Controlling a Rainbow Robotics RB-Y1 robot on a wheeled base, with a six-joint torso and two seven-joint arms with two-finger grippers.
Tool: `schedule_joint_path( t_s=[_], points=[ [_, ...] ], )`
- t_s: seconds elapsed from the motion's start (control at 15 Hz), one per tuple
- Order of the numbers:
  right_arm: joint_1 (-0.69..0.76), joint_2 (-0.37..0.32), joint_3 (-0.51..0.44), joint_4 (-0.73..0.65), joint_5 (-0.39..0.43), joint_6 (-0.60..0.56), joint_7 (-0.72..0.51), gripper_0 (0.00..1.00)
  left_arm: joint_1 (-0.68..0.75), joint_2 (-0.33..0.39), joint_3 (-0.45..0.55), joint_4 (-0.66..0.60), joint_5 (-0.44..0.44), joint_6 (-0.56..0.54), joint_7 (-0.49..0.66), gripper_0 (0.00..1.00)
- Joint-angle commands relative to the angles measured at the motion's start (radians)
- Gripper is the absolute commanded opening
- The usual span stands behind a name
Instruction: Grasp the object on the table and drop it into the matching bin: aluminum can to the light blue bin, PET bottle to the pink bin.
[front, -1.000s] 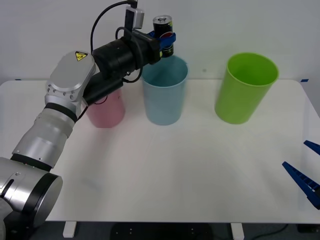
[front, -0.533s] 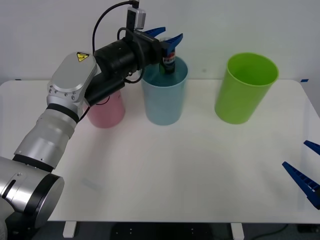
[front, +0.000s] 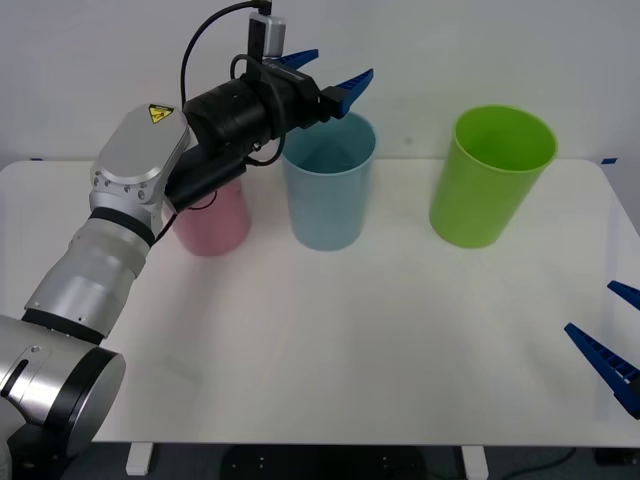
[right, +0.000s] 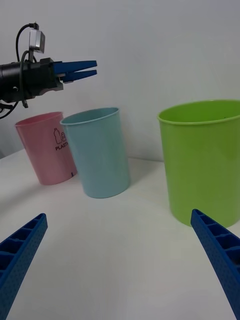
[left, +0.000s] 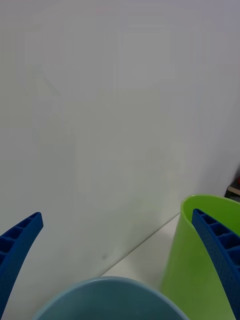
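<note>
Front view: the left pincer (front: 332, 72) hangs spread open and empty above the far rim of the tall light blue plastic round bin (front: 329, 193), which stands near the far edge of the wide white counter (front: 330, 340). The small dark aluminium can is nowhere on the counter and cannot be seen inside the bin from here; judging by the empty pincer over the bin's mouth, the drop looks done, and the next move calls for lifting the arm clear of the rim and drawing it back. The tall pink plastic round bin (front: 213, 222) sits just beside the blue one, toward the counter's left end and partly behind the left arm, so a careless retreat could knock it. The tall lime green plastic round bin (front: 489, 175) stands well apart toward the right end. The right pincer (front: 612, 352) waits open over the counter's near right corner.

Right wrist view: the right pincer (right: 120, 267) is spread wide over bare counter; the left pincer (right: 76, 68) is poised above the blue bin (right: 100, 152), with pink (right: 46, 147) and green (right: 206, 160) either side.

Left wrist view: the left pincer (left: 120, 267) gapes, nothing between its fingers, over the blue rim (left: 107, 299).
</note>
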Motion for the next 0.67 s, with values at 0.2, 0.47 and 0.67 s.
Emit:
schedule_joint_path(
  t_s=[0.2,0.47,0.67],
  points=[
    [0.000,0.000,0.000,0.000,0.000,0.000,0.000,1.00,0.012,0.032,-0.001,0.000,0.052,-0.017,-0.004,1.00],
    [0.000,0.000,0.000,0.000,0.000,0.000,0.000,1.00,0.065,0.081,-0.001,-0.052,0.138,-0.040,-0.017,1.00],
    [0.000,0.000,0.000,0.000,0.000,0.000,0.000,1.00,0.141,0.132,-0.001,-0.127,0.202,-0.049,-0.023,1.00]
  ],
)
